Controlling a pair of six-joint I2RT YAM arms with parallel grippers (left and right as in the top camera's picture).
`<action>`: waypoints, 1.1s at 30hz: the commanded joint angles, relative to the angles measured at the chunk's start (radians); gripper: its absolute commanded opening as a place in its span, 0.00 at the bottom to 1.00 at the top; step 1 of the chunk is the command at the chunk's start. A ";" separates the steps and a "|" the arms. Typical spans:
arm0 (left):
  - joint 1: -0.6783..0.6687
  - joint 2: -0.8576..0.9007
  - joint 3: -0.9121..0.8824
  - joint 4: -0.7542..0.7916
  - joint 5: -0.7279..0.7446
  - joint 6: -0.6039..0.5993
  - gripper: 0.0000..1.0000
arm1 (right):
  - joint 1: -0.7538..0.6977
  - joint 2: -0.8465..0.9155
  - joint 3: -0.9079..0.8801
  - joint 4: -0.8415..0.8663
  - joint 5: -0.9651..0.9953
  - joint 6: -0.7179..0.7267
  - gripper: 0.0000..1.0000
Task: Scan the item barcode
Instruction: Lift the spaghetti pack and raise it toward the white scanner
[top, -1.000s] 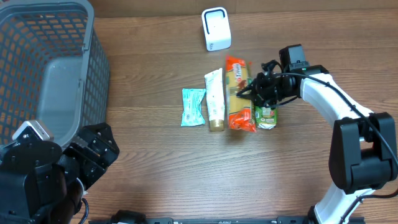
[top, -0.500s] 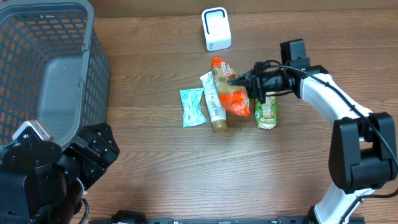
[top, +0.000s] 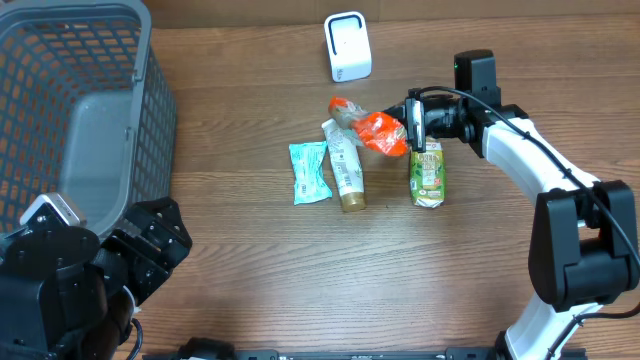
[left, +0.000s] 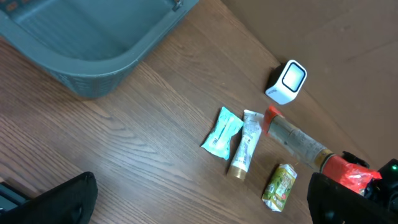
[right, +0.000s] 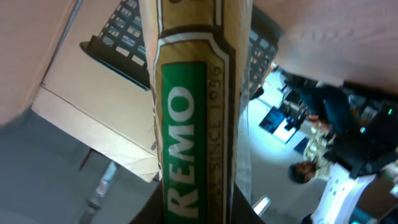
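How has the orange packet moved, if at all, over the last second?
Yes: the right gripper has lifted the orange packet, swinging it toward the white scanner.

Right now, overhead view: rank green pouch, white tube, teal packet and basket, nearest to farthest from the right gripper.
1. green pouch, close beside the right gripper.
2. white tube, further left.
3. teal packet, left of the tube.
4. basket, far left.
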 joint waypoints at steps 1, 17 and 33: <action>0.008 0.002 0.005 0.001 0.003 0.015 1.00 | 0.001 -0.034 0.031 0.023 -0.110 0.069 0.04; 0.008 0.002 0.005 0.001 0.003 0.015 0.99 | 0.001 -0.034 0.031 0.628 -0.155 0.354 0.04; 0.008 0.002 0.005 0.001 0.003 0.015 0.99 | 0.002 -0.034 0.031 1.016 -0.204 0.371 0.04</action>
